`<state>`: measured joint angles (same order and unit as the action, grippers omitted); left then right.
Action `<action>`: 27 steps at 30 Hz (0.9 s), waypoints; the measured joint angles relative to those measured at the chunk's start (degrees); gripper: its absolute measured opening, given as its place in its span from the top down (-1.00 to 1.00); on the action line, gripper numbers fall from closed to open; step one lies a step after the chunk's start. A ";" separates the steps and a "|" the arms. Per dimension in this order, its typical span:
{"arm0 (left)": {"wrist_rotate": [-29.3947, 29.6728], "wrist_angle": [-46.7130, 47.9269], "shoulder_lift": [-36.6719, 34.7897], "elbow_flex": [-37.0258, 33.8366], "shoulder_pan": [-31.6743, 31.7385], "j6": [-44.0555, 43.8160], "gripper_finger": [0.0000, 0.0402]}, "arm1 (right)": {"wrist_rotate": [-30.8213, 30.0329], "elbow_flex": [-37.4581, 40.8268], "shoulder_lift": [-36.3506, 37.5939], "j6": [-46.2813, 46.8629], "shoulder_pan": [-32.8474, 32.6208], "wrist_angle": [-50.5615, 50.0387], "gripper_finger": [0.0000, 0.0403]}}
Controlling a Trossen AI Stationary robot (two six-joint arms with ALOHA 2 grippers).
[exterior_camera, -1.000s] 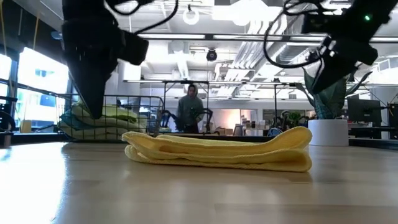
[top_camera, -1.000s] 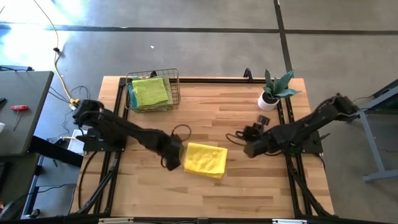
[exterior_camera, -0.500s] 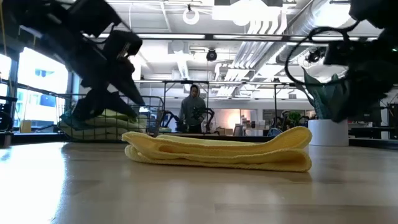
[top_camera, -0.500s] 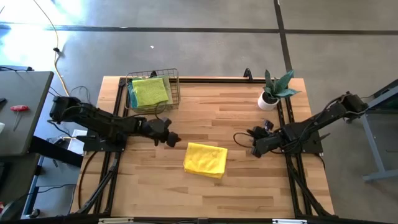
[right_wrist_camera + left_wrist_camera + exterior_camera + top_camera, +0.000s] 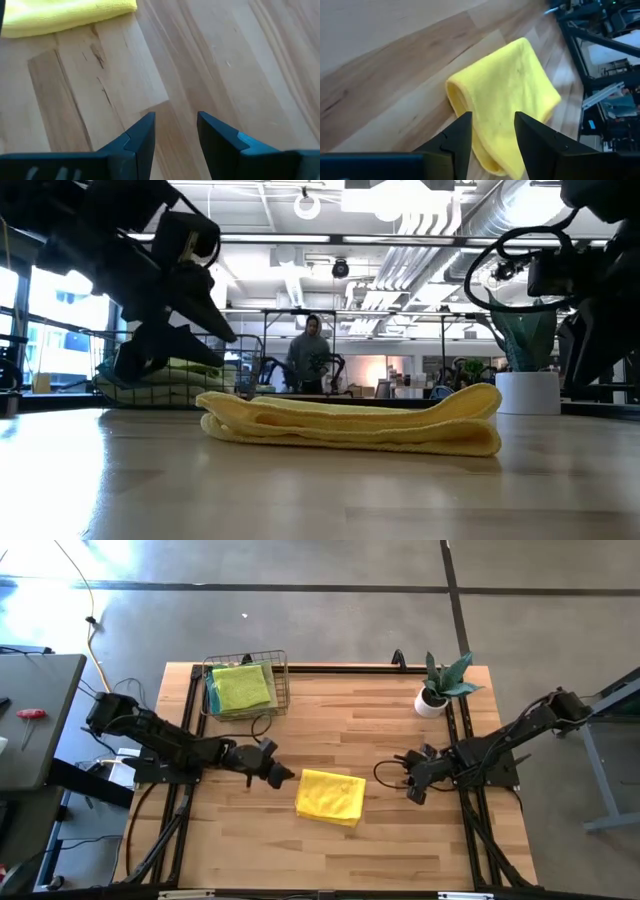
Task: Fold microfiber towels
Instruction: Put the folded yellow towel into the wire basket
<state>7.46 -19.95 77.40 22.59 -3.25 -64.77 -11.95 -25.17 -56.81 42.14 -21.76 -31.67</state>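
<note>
A bright yellow towel lies folded into a thick flat rectangle on the wooden table, several layers showing at its edge in the low view. My left gripper hovers just off the towel's left side, slanting down toward it, open and empty; through its fingers I see the yellow towel. My right gripper hangs to the towel's right over bare wood, open, with only a towel corner in its view.
A wire basket at the far left holds a lime green towel on a blue one. A potted plant stands at the far right. Black frame rails run along the table's sides. A person stands far behind the table.
My left gripper has left the towel's left edge, where it pointed straight down, drawn back a little and tipped up to a slant. My right gripper has drawn away from the towel toward the table's right edge and sunk lower. The yellow towel has stayed put.
</note>
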 joint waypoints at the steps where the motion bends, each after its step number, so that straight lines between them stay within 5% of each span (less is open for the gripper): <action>1: 0.39 -0.25 -0.01 0.00 -0.60 0.00 0.30 | -0.01 -0.02 -0.14 0.04 0.00 0.41 0.32; 11: 5.71 -1.24 2.02 -0.02 -6.19 -6.44 0.09 | -0.02 -0.02 -0.20 -0.14 0.00 1.23 0.32; 21: 7.57 -13.88 15.65 0.58 -9.97 -20.95 0.02 | -0.02 -0.02 -0.20 -0.14 0.00 1.30 0.32; 27: 7.15 -9.05 20.85 6.93 -10.51 -21.16 0.02 | -0.02 -0.03 -0.20 -0.14 0.00 1.31 0.32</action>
<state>14.61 -29.00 98.25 29.52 -13.76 -85.94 -11.97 -25.20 -57.01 42.00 -21.76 -30.36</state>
